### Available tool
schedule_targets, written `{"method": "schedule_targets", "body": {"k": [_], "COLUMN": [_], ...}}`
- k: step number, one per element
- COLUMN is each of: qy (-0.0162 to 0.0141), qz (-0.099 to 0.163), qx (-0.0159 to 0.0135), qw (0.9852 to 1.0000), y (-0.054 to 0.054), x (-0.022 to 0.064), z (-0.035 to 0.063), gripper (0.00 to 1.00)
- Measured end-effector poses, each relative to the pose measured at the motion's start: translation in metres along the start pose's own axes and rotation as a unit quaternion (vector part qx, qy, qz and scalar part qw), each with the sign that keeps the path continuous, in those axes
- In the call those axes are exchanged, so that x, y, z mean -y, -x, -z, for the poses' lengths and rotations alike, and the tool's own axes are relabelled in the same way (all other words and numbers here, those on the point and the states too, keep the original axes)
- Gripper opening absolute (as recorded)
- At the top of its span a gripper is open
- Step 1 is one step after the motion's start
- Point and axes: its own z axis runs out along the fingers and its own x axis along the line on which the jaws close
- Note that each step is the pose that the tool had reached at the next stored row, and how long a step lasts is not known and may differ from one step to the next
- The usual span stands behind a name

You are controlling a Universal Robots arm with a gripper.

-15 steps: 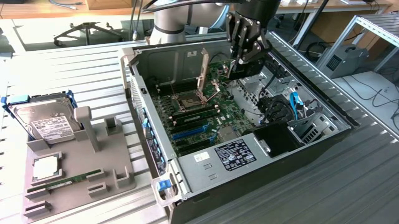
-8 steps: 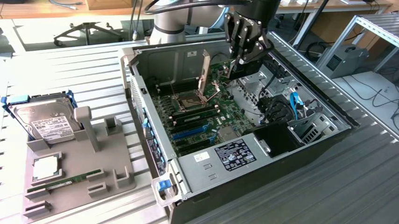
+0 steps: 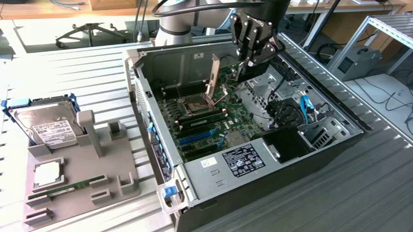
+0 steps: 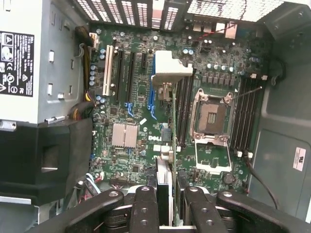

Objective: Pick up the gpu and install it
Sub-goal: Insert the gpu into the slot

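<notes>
1. One gripper [image 3: 250, 57] is hanging over one open computer case [image 3: 290, 188], its two fingers [image 4: 146, 208] pinching one gpu [image 4: 164, 177] edge-on above the motherboard [image 4: 138, 92].
2. Exterior view is adding one hard drive [image 3: 48, 126], sitting on a grey rack [image 3: 106, 166].

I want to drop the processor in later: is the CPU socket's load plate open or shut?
Open: the load plate is swung up off the CPU socket, whose bare contact field shows.

Colours noted
The motherboard [image 4: 141, 99] is seen green with blue slots [image 4: 151, 99], the gpu [image 4: 166, 174] green-edged with a pale bracket, the gripper [image 4: 170, 196] black, the hard drive [image 3: 48, 126] silver, white-labelled.
</notes>
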Motion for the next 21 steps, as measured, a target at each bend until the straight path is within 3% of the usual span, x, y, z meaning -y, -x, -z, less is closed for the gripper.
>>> {"method": "schedule_targets", "body": {"k": [12, 18, 21], "qy": [0.0009, 0.0013, 0.0016], "qz": [0.057, 0.084, 0.105], "qx": [0.0023, 0.0033, 0.0041], "qw": [0.9984, 0.9964, 0.9945], "y": [0.0000, 0.0000, 0.0000], "x": [0.0000, 0.0000, 0.0000], "z": [-0.0002, -0.0003, -0.0004], "gripper": [0.26, 0.26, 0.26]}}
